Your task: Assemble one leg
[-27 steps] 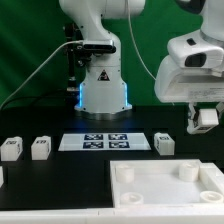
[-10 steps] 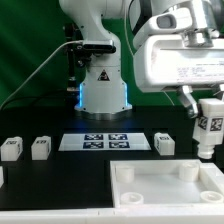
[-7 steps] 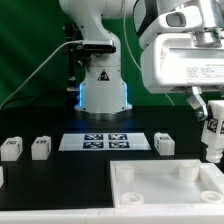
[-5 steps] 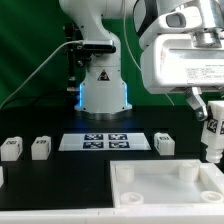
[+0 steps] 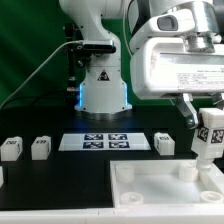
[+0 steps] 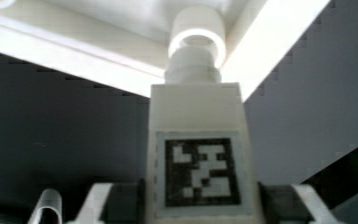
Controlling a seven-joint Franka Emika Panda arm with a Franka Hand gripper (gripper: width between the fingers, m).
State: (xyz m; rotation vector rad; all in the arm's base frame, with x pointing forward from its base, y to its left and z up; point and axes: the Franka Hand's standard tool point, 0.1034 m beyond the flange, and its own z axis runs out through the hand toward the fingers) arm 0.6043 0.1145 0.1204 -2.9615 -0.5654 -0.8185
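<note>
- Shifted since half a second ago: leg (image 5: 206, 148) and gripper (image 5: 207, 122) sit slightly toward the exterior view's left, with the tag face turned more to the camera.
- Nearest: panel (image 5: 150, 186), flat and white, with round corner sockets. The far right one lies close below the leg.
- Next: the leg, held upright over the panel and apparently not seated. Judged light, rigid and smooth. Best gripped on its flat sides, round tip left free.
- Gripper: fingers pinch the leg's upper sides.
- Farther: loose legs (image 5: 41, 148) and marker board (image 5: 103, 141).
</note>
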